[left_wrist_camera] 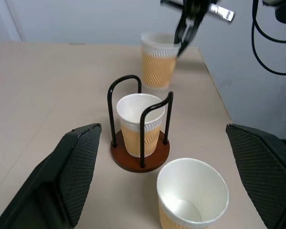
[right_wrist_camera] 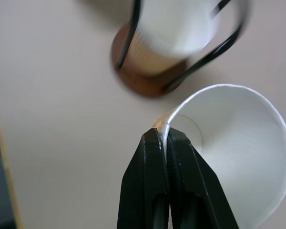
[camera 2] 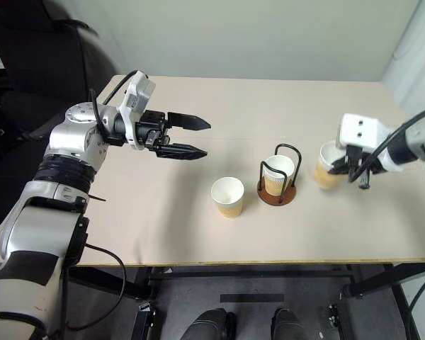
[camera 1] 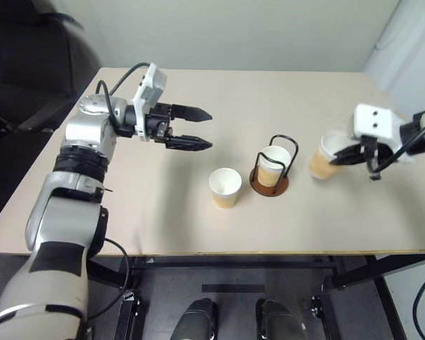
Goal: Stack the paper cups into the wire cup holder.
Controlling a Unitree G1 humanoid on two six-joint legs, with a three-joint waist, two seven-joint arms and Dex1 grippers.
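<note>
**Rim pinch on a thin paper cup**

Right gripper clamped shut on the white rim of a tan tapered paper cup, held just right of the black wire cup holder on its reddish-brown disc base. Mouth up, long axis slightly tilted. Probably light, soft-walled, easily crushed; rim likely the stiffest hold. Second cup upright inside the holder; third cup upright on the beige table, just left. Left gripper wide open, empty, well left.

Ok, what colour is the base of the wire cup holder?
Reddish-brown, a round disc under black wire loops: wire cup holder. Clearest in the left wrist view.
</note>
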